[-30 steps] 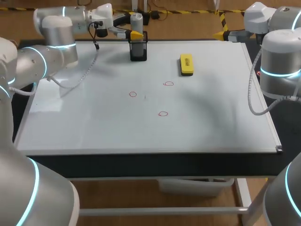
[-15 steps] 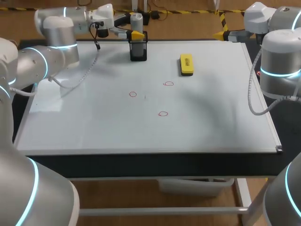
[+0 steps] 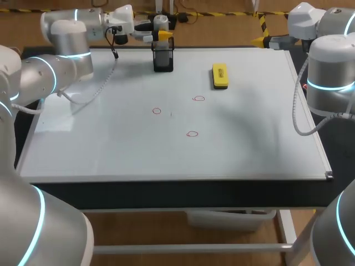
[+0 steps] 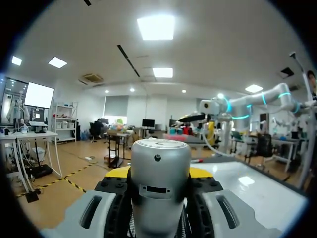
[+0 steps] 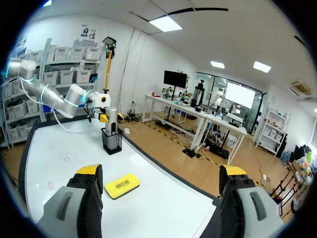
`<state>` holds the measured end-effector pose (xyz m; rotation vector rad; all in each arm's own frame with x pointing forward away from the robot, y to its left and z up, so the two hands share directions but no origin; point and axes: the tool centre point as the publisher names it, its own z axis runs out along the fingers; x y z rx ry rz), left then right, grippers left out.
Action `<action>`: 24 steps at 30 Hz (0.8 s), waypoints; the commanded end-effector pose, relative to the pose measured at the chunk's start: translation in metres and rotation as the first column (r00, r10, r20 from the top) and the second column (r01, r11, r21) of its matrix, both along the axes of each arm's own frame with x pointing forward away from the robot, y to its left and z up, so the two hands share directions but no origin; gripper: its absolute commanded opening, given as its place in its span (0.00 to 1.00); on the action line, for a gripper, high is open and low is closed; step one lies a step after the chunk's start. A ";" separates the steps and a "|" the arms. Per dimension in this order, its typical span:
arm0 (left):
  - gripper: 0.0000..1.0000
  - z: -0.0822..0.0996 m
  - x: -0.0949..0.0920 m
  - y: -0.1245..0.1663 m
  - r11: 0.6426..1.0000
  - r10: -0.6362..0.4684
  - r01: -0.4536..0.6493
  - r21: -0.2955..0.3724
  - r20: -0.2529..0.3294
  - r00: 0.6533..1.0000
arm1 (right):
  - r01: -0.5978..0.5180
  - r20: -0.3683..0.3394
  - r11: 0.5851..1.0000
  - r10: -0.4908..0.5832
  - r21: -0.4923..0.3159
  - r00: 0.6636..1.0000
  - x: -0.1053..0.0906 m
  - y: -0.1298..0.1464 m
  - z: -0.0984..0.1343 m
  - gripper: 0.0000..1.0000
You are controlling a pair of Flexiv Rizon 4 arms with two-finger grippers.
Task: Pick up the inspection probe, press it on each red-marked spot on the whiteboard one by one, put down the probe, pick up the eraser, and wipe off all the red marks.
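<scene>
**Step in hand:** pick-up of the inspection probe. None of the later steps has begun.

**Upper left of the head view.** The left arm enters from the left edge. The left gripper [image 3: 160, 35] is at the inspection probe [image 3: 161, 22], a silver cylinder standing upright in a black holder [image 3: 163, 60] at the far edge of the whiteboard [image 3: 111, 144]. In the left wrist view the probe fills the gap between the fingers, with a dark pad against each side of it. The gripper is judged clamped on the probe, which is not yet lifted clear of the holder.

**Centre.** Three small red marks lie on the board, apart from one another: left mark [image 3: 156, 111], lower mark [image 3: 192, 133] and upper mark [image 3: 198, 98]. All are intact.

**Right of centre.** The yellow eraser [image 3: 220, 76] lies flat on the board, to the right of the holder and well apart from it. Nothing touches it.

**Upper right.** The right arm is held off the board's far right corner. The right gripper [image 5: 161, 171] has its fingers wide apart and holds nothing.

**Next move calls for:**
1. A straight vertical lift, so that the probe clears the holder without tipping it.
2. Travel toward the near side of the bench [image 3: 177, 194] to the first mark. The left mark is the closest.
3. A descent with the probe upright and a light press. A sideways drag could smear the ink.
</scene>
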<state>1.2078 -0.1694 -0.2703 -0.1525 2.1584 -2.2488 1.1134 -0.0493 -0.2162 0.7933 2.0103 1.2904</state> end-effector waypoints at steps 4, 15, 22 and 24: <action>0.00 0.000 0.004 -0.001 0.986 -0.168 0.168 -0.011 0.017 0.986 | -0.001 -0.002 1.000 0.001 -0.001 1.000 0.000 0.000 0.000 1.00; 0.00 0.018 0.007 -0.006 0.987 -0.163 0.163 -0.006 0.030 0.986 | -0.001 -0.002 1.000 0.001 -0.001 1.000 0.000 0.000 0.000 1.00; 0.00 0.034 0.004 -0.009 0.988 -0.153 0.153 0.008 0.034 0.988 | -0.001 -0.002 1.000 0.001 -0.001 1.000 0.000 0.000 0.000 1.00; 0.00 0.037 0.006 -0.008 0.989 -0.149 0.149 0.011 0.037 0.988 | -0.001 -0.002 1.000 0.001 -0.001 1.000 0.000 0.000 0.000 1.00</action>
